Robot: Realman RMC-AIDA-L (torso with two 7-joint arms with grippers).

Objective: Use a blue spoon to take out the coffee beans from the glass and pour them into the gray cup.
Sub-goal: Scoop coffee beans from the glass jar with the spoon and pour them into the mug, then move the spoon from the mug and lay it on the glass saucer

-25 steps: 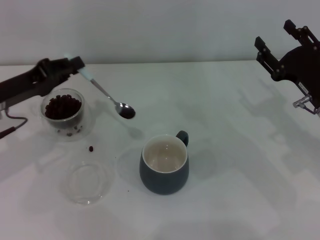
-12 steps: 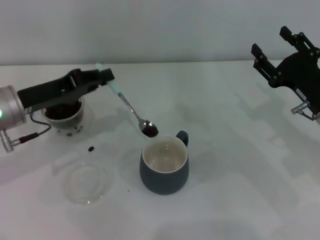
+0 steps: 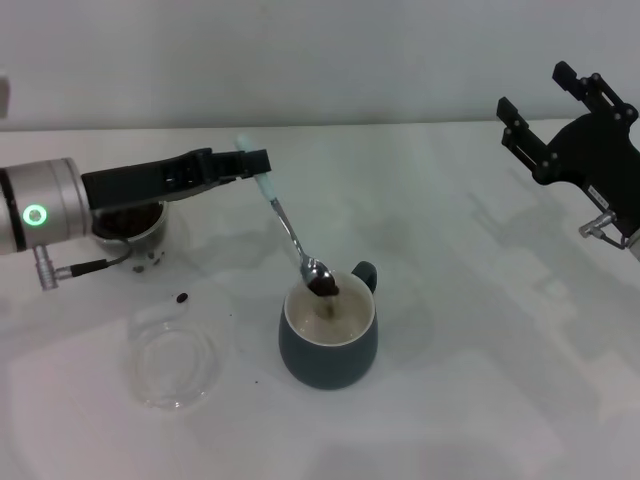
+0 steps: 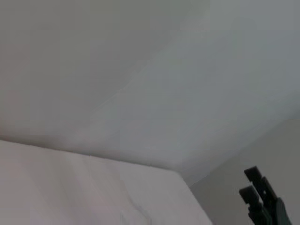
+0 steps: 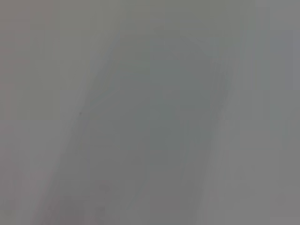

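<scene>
I've swung the pale-blue-handled metal spoon (image 3: 290,236), clamped in the left gripper (image 3: 250,160), over the slate-gray mug (image 3: 328,350); beans (image 3: 324,285) are just tipping out; right gripper (image 3: 545,115) is idling, jaws apart.

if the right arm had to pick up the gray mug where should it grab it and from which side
Probably by the loop handle. It sticks out from the gray cup on the far, robot's-right side, nearest the idle right gripper. The left gripper holds the blue spoon over the rim, so coming in from the side is likely safer than from above.
</scene>
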